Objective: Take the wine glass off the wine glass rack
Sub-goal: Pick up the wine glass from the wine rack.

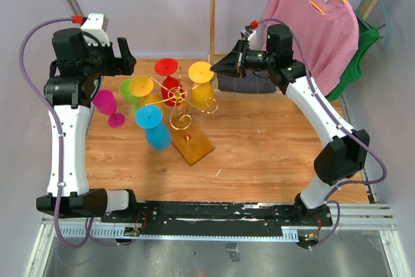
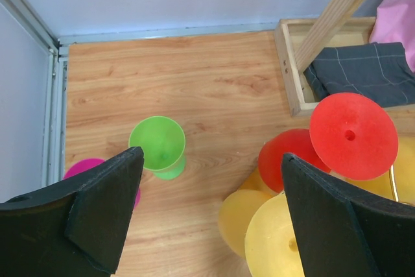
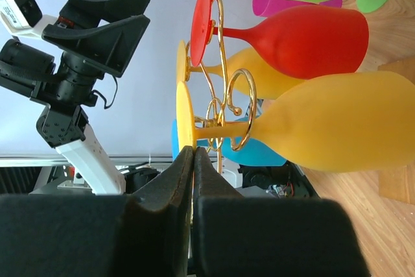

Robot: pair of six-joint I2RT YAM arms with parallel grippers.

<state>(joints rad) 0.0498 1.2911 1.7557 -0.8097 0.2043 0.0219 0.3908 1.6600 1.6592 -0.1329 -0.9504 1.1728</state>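
The gold wine glass rack (image 1: 185, 118) stands mid-table on its wooden base (image 1: 194, 147), with red, blue and yellow glasses hanging upside down from it. My right gripper (image 1: 214, 66) reaches in from the right. It is shut on the rim of the foot of the near yellow wine glass (image 1: 201, 72). In the right wrist view the closed fingertips (image 3: 193, 150) pinch the lower edge of that foot, and the yellow bowl (image 3: 337, 121) still hangs in a gold curl (image 3: 240, 111). My left gripper (image 1: 130, 58) hovers open and empty left of the rack (image 2: 214, 154).
A green glass (image 1: 128, 89) (image 2: 157, 144) and a magenta glass (image 1: 106, 103) stand on the table left of the rack. A wooden tray holding folded dark cloth (image 1: 249, 82) sits at the back right. A pink shirt (image 1: 318, 24) hangs above it.
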